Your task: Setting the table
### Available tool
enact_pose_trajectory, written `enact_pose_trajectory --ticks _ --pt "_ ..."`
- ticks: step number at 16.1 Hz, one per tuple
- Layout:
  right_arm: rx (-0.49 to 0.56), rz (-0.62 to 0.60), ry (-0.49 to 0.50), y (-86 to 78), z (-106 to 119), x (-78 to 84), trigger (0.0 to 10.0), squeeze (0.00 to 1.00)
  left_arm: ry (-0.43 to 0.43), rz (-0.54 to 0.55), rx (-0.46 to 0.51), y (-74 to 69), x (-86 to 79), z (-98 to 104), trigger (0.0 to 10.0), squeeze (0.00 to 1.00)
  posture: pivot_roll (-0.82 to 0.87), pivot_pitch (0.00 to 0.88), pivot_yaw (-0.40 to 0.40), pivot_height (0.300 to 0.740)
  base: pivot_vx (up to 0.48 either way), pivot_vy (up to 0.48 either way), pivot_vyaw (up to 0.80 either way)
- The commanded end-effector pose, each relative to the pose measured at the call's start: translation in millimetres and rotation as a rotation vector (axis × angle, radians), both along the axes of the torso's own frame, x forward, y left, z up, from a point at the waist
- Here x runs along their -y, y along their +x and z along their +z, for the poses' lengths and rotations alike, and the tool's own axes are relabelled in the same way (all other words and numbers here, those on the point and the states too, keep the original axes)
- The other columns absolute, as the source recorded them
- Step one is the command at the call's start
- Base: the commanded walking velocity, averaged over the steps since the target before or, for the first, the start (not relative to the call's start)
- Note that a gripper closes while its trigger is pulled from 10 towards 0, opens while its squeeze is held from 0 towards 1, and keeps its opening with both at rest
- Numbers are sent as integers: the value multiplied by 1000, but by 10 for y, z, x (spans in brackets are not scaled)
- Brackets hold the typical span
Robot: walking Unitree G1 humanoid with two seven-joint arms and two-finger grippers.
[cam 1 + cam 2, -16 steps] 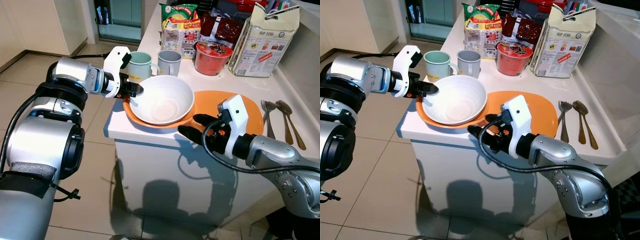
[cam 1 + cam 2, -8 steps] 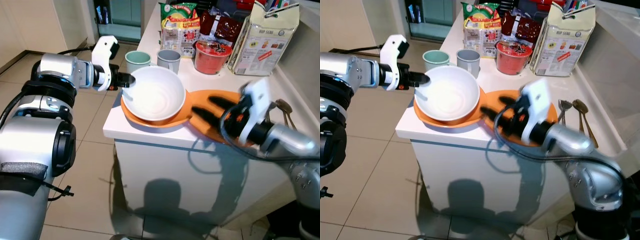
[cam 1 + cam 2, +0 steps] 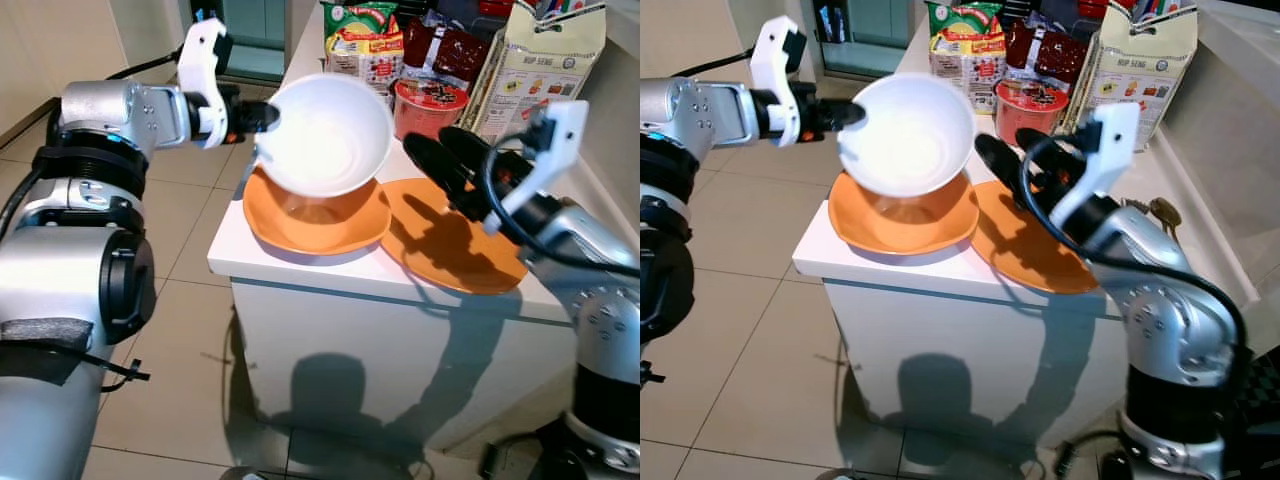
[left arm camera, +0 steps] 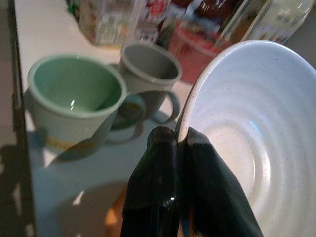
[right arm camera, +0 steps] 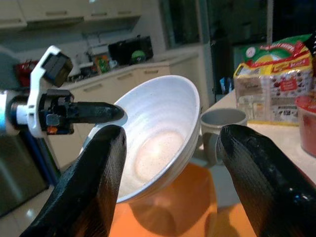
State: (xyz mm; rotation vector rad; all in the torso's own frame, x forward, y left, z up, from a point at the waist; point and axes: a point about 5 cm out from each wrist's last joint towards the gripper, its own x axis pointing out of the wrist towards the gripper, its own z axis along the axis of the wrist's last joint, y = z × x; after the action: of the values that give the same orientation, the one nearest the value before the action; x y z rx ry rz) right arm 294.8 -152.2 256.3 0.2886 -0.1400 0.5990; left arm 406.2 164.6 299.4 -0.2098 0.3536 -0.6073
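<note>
White bowl (image 3: 325,135) raised off orange plate (image 3: 318,216), hiding mugs, left end effector (image 3: 262,117) pinching rim

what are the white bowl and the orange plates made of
White bowl: likely glazed ceramic, given its faint speckles, ridged inside and soft sheen. Orange plates: probably plastic or melamine, with thin rims and a flat, even colour, though glazed ceramic can't be ruled out.
</note>
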Motion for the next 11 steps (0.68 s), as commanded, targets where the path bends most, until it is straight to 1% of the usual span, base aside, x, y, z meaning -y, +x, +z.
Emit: enact_pose_trajectory --ticks 1,2,3,4,5,6,7,8,9,10,11 --pt "12 -82 55 46 35 60 10000 0 -88 35 177 6 54 397 0 0 72 0 -33 740 0 0 0" --pt "13 -101 74 60 39 54 10000 0 -104 80 225 14 48 462 0 0 73 0 -31 740 0 0 0" --pt "17 -116 91 68 46 44 10000 0 -100 121 272 17 43 513 0 0 73 0 -27 740 0 0 0" --pt "37 -137 122 68 91 10 10000 0 6 209 395 1 50 585 0 0 68 0 -25 740 0 0 0" --pt "48 -144 131 60 113 -6 10000 0 56 229 472 -28 79 619 0 0 62 0 -24 740 0 0 0" --pt "98 -127 111 -15 166 -85 10000 0 -4 261 595 -217 251 670 392 0 54 0 -33 740 0 0 0" --pt "114 -129 106 -39 179 -106 10000 0 18 283 664 -315 280 634 0 0 53 0 -39 740 0 0 0" --pt "122 -132 113 -49 188 -122 10000 0 50 299 714 -377 287 597 0 0 48 0 -43 740 0 0 0" --pt "154 -172 108 -71 215 -166 10000 0 35 330 799 -561 315 472 0 0 40 0 -45 740 0 0 0" --pt "176 -197 71 -78 221 -193 10000 0 -3 358 797 -628 305 419 0 0 32 0 -36 740 0 0 0" --pt "222 -267 -26 -87 221 -249 10000 0 -15 405 797 -792 274 296 4706 0 28 0 -32 740 0 0 0"
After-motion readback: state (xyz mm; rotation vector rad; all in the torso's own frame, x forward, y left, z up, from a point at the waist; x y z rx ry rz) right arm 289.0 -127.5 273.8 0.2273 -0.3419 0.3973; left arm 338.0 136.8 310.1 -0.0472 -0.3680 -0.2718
